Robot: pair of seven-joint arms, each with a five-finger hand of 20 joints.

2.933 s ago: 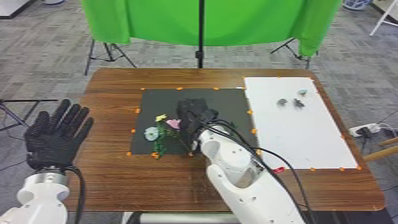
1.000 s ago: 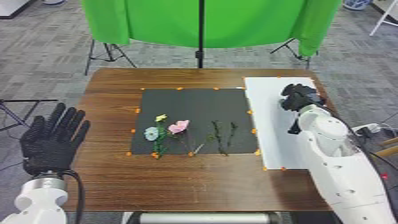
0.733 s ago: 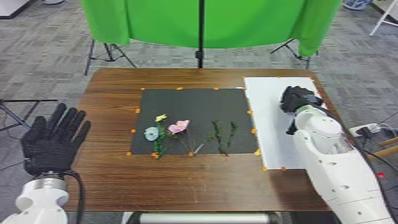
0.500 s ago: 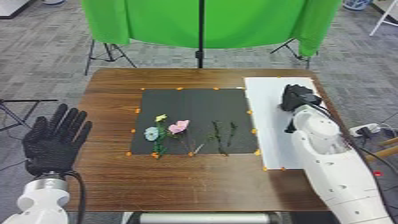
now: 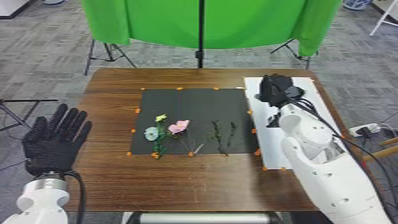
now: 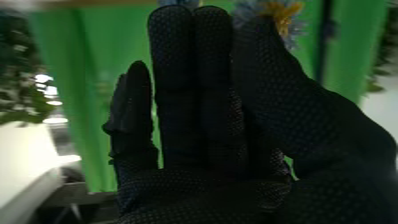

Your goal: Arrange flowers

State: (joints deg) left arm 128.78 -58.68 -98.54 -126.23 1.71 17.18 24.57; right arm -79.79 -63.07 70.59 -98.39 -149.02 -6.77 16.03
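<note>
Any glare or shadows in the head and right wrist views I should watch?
Head view: fairly even light, with the pink flower standing out from the dark mat; right wrist view: white glare spots in the background, and the right hand's black glove looks dark against the brighter green cloth.

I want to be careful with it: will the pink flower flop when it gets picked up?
The pink flower will probably feel light, since its stem looks so thin. Its top may droop, because the bloom is much wider than the stem.
</note>
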